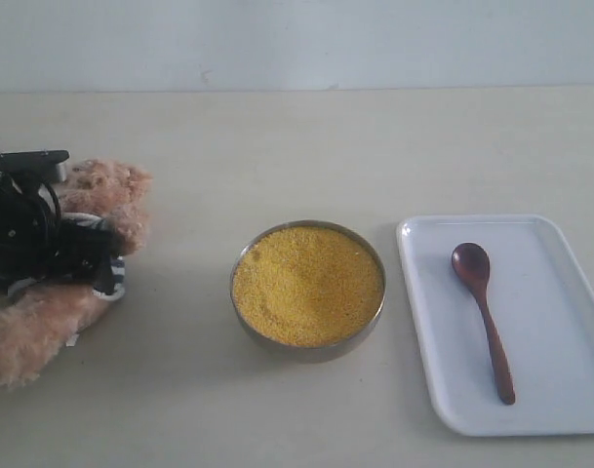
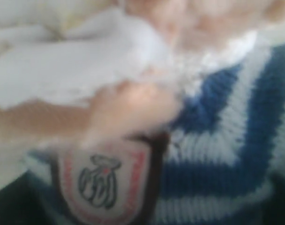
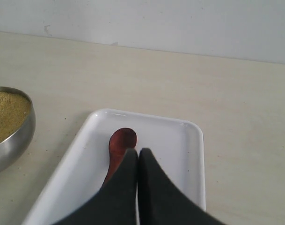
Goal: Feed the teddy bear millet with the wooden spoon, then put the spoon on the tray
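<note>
- A shallow round metal bowl [image 1: 236, 283] stands mid-way along the beige worktop [image 1: 277, 146], filled nearly to its rim with fine bright yellow millet [image 1: 307, 285].
- A white rectangular plastic tray [image 1: 560, 292] just right of the bowl holds the small dark reddish-brown wooden spoon [image 1: 484, 317], lying flat.
- A fluffy light-brown teddy bear [image 1: 38, 327] in a striped shirt sits at the left edge. The black left gripper [image 1: 92, 255] is against its chest, and its fingers are wide open; whether they are moving cannot be told.
- The right gripper [image 3: 137, 154] has its fingers pressed together, empty, short of the tray.
</note>
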`<state>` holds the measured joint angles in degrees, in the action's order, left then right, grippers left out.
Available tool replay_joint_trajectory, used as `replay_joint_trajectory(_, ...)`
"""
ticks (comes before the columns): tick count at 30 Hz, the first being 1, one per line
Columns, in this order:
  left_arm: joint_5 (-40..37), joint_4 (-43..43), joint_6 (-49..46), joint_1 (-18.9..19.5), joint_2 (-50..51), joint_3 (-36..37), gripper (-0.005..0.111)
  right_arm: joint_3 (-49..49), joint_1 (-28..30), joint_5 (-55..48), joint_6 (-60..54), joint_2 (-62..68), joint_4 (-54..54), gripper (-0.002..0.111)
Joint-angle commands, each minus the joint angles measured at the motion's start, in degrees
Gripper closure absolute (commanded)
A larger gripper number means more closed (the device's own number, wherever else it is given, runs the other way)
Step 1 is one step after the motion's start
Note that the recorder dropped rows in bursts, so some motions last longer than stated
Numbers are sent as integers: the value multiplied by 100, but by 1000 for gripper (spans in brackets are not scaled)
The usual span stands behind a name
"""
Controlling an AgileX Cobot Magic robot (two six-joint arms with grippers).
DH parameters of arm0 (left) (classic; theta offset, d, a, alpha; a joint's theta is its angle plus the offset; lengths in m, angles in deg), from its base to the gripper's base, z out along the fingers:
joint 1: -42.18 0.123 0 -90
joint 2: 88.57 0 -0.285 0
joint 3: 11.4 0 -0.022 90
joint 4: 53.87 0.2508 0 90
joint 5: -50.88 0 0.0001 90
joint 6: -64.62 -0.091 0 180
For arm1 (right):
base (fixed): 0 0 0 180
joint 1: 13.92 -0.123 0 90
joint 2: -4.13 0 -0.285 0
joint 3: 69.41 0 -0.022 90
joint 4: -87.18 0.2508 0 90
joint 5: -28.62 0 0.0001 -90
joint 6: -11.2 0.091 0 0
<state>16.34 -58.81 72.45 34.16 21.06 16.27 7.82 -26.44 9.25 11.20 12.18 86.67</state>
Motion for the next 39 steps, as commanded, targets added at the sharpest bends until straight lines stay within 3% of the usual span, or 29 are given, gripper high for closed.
replay_joint_trajectory(1,-117,-40,105,-57,-36,31,83,-1,-8,53,0,-27,-9,109)
replay_joint_trajectory(2,-125,-40,17,-57,-105,31,100,-1,-8,53,0,-27,-9,109)
replay_joint_trajectory(8,-110,-17,-733,-68,-896,31,103,-1,-8,53,0,-27,-9,109)
replay_joint_trajectory(11,-426,-42,-2150,-69,-1443,31,103,-1,-7,376,36,-27,51,109)
replay_joint_trajectory(13,-701,-139,-3118,-69,-1692,31,103,-1,-7,1027,519,-27,655,109)
replay_joint_trajectory(15,-591,-664,-3720,-69,-1745,153,103,-1,-7,1756,1123,-27,1359,109)
replay_joint_trajectory(19,-576,-2192,-5919,-69,-1600,490,103,-1,-7,3554,1652,-27,1886,109)
replay_joint_trajectory(21,-563,-2361,-6456,-69,-1600,516,103,-1,-18,3246,2329,-27,2264,109)
replay_joint_trajectory(22,-499,-2422,-6923,-69,-1530,516,103,-241,-18,2001,2439,-27,2197,109)
replay_joint_trajectory(25,-293,-2422,-7042,-69,-1243,516,102,-725,-18,1225,1346,148,1903,109)
replay_joint_trajectory(26,-220,-2422,-7042,-69,-1146,516,99,-773,-18,1236,1194,264,1903,109)
replay_joint_trajectory(28,-91,-2378,-7042,-69,-831,516,81,-946,-18,1079,958,668,1903,109)
replay_joint_trajectory(31,39,-2378,-7042,-69,-588,516,39,-1638,-18,88,0,1794,1903,109)
replay_joint_trajectory(33,48,-2378,-6996,-69,-643,516,21,-2080,-268,-58,-442,2293,1757,109)
replay_joint_trajectory(36,-150,-2313,-6691,-69,-826,516,4,-2665,-527,-658,-550,2991,1394,109)
replay_joint_trajectory(39,-598,-1892,-6391,-69,-1018,480,-3,-2937,-638,-1135,-550,3491,1221,109)
